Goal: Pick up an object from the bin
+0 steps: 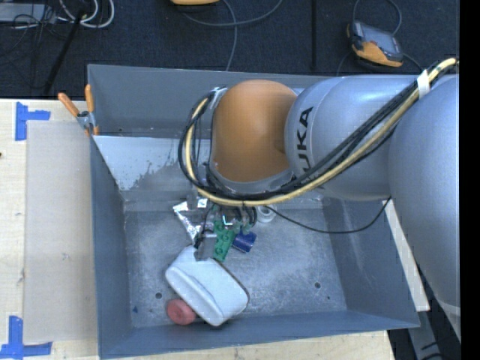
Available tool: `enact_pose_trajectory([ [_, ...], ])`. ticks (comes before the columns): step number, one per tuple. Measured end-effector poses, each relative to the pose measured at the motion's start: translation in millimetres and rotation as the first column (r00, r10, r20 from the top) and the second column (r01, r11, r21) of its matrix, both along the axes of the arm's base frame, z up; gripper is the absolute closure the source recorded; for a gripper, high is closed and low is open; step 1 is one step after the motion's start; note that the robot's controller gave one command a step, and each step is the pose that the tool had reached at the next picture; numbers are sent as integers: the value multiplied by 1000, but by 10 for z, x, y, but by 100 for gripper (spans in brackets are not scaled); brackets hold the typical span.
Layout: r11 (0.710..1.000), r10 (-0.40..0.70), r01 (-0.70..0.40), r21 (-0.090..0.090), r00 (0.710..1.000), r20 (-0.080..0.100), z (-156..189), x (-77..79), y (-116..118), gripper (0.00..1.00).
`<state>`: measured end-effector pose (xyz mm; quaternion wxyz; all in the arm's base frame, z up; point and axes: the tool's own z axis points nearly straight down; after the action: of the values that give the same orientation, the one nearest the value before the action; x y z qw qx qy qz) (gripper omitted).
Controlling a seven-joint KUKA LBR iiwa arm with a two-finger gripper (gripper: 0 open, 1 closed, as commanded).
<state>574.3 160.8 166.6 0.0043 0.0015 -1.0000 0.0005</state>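
Grey bin (pixel 315 276) holds white rounded object (pixel 206 291), pink ball (pixel 180 312); tool (pixel 204 247) over object.

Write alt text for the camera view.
The gripper hangs low in the grey bin, right over a white rounded container lying by the bin's near wall. A small reddish ball sits against the container's left end.

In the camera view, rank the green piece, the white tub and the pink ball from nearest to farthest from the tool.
1. Green piece: right beside the tool, mid-bin.
2. White tub: lying tilted, toward the bin's near wall.
3. Pink ball: by the near wall, at the tub's left end, partly hidden by it.
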Motion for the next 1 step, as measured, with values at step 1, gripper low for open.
enact_pose_trajectory([
  [1, 999, 52, -52, -2, 999, 4, -1007, 188, -676, 0],
])
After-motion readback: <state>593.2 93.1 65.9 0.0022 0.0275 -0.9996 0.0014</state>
